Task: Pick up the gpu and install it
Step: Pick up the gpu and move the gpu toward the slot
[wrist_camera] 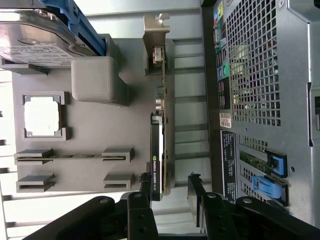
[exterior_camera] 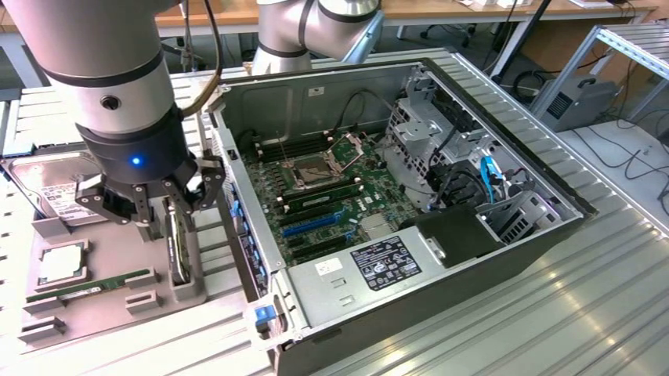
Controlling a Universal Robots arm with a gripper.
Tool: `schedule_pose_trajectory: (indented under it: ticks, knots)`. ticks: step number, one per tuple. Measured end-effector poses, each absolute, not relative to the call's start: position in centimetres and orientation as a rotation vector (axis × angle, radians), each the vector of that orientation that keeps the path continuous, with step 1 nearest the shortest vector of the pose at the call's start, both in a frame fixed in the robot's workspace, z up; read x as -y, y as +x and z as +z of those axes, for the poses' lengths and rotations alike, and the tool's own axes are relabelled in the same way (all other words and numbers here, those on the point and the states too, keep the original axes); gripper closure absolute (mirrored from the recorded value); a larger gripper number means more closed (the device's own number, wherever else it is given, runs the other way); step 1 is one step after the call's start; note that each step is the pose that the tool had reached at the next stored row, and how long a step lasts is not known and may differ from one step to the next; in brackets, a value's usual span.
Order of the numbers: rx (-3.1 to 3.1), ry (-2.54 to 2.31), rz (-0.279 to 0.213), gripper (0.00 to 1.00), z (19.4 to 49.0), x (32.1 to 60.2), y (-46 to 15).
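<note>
The gpu [exterior_camera: 182, 244] stands on edge in a slot of the grey holder tray [exterior_camera: 105, 321], to the exterior view's left of the open computer case [exterior_camera: 303, 102]. In the wrist view the gpu [wrist_camera: 158, 150] shows a black face with a small green logo, a circuit board behind it and a silver end bracket [wrist_camera: 156, 35]. My gripper [exterior_camera: 175, 213] hangs directly over the card. The gripper [wrist_camera: 169, 181] is open, with one fingertip on each side of the card's end. The finger [wrist_camera: 145, 181] by the black face is close to it; the other stands apart.
The holder tray also carries a silver hard drive [exterior_camera: 52, 192], a CPU [exterior_camera: 61, 262] and a green RAM stick [exterior_camera: 89, 287]. The case lies open with its motherboard [exterior_camera: 324, 196] facing up. Its perforated rear panel [wrist_camera: 260, 75] stands close beside the card.
</note>
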State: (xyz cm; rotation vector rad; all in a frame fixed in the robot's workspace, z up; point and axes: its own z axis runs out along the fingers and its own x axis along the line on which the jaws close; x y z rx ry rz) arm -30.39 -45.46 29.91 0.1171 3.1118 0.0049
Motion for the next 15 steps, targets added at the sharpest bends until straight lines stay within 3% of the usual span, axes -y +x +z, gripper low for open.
schedule_pose_trajectory:
  ticks: [15]
  knots:
    - [-3.112, 0.117, 0.005, 0.58, 29.51, 45.46, -30.39]
